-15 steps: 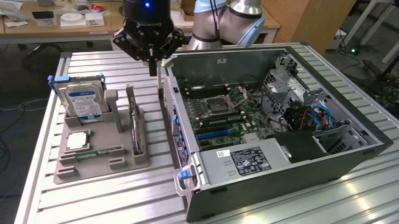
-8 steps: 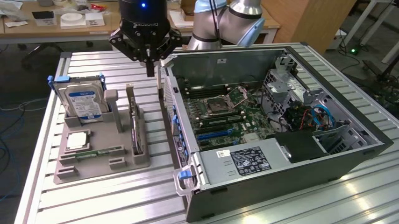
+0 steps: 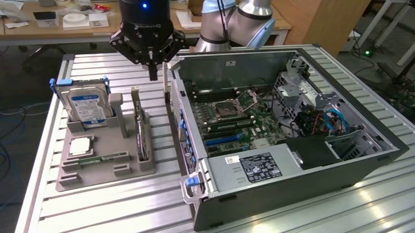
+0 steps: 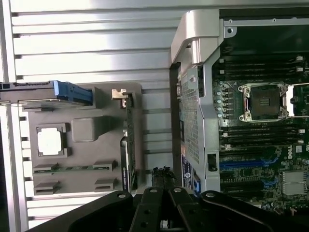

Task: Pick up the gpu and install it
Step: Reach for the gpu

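Exterior view: gripper hangs above the counter btwn the gray holder tray and the open PC case, fingers pressed together, nothing in them. The gpu stands on its long edge in a tray slot, near the hard drive, apart from the gripper. Wrist view shows it edge-on w/ the silver bracket at one end. Judgement: light and stiff but fragile, w/ bare circuit board and an edge connector. Best hold is prob. the exposed top edge near mid-length, pinching board and cooler faces, not the bracket. A thin card could tilt in a loose pinch.
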`<move>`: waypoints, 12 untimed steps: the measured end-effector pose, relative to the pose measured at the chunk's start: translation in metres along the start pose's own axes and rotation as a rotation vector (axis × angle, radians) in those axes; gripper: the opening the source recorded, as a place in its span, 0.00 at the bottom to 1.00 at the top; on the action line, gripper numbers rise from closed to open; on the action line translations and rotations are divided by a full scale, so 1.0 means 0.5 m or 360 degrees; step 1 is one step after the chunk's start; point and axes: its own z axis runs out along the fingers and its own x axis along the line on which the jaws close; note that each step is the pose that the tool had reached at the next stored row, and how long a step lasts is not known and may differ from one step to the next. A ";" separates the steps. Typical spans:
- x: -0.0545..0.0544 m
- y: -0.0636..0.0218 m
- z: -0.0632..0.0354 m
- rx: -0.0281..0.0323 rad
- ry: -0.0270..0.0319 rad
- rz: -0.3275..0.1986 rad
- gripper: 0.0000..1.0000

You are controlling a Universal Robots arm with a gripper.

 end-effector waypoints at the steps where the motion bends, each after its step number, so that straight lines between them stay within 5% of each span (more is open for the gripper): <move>1: 0.002 0.000 0.000 0.00000 0.00001 0.0000 0.10; 12: 0.021 -0.003 0.000 0.00001 0.00001 0.0000 0.10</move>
